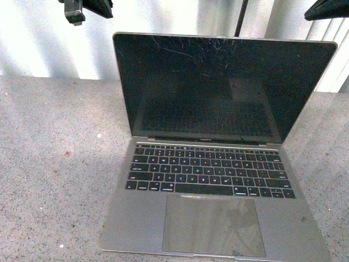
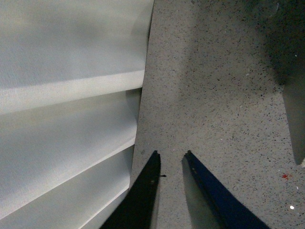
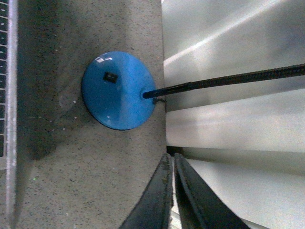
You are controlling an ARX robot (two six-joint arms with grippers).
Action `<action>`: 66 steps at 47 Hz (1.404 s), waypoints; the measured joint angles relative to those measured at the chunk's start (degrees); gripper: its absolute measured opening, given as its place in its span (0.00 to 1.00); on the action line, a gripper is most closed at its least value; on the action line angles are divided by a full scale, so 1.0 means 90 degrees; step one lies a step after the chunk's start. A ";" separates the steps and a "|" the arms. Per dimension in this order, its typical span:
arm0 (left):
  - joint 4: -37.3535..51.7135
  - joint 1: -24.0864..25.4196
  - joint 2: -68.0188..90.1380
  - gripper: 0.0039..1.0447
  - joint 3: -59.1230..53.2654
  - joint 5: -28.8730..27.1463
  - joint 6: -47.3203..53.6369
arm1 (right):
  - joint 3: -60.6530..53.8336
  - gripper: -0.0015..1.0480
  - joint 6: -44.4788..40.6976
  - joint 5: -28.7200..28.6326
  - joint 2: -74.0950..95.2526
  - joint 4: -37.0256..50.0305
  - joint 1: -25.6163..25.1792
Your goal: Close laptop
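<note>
1. On the laptop [image 1: 218, 164]: silver-grey casing, black keys with white lettering, glossy black screen with faint reflections.
2. On the table [image 1: 54, 164]: grey speckle, flecked dark and white, with one small red spot [image 1: 66, 154].
3. On the lamp base [image 3: 114, 102]: bright blue, with a black switch [image 3: 110, 76]; black on its stem [image 3: 228, 78].
4. On the wall [image 2: 62, 95]: white panels banded with grey shadow.
5. On the left hand [image 2: 171, 153]: one finger black, the other dark blue.

Speckled grey countertop [image 1: 49, 164]; blue round lamp base [image 3: 116, 90], black gooseneck [image 3: 228, 78]; white panelled wall [image 2: 66, 95].
</note>
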 joint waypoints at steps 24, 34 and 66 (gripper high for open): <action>-0.0510 -0.0469 0.0146 0.03 0.0032 0.0112 -0.0634 | -0.0393 0.03 -0.0146 -0.0034 0.0000 -0.0729 -0.0078; -0.0656 -0.0607 0.0143 0.03 -0.0085 0.0000 -0.0636 | -0.0452 0.03 -0.0216 0.0007 0.0000 -0.0942 -0.0095; -0.0639 -0.0699 -0.0138 0.03 -0.0680 0.0104 -0.0629 | -0.0699 0.03 -0.0340 0.0126 -0.0291 -0.1855 0.0231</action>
